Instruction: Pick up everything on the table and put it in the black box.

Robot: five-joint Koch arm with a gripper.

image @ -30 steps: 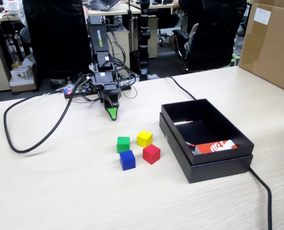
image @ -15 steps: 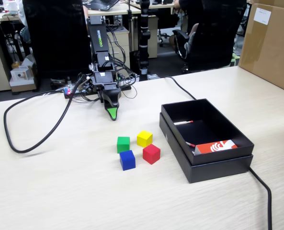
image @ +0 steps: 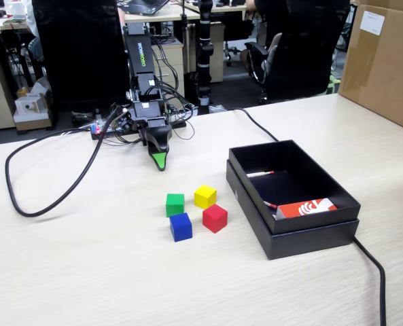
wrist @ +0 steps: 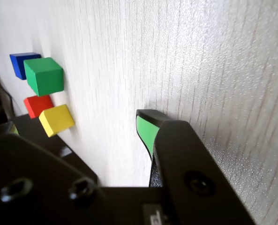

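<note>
1. Nearest your fixed view is the blue cube (image: 181,227), with the red cube (image: 215,219) just beside it on the right; both sit on the table (image: 85,272), out of the box.
2. One row behind them are the green cube (image: 175,204) and the yellow cube (image: 205,196). The four form a tight cluster, close together but with slim gaps showing.
3. To the right of the cluster lies the black box (image: 310,241), its long axis running away from the camera toward the upper left. No cube is inside it yet.
4. Farthest back is your pincer (image: 160,161), tip down near the table and empty. Only one green-tipped jaw shows in either view, so you cannot tell how wide it stands.
5. The relation that matters: the cluster lies toward the camera and slightly right of the pincer, well apart from it. The green and yellow cubes look the nearest picks; in the wrist view the green cube (wrist: 44,75) sits off to the left, not in line with the jaw.
</note>
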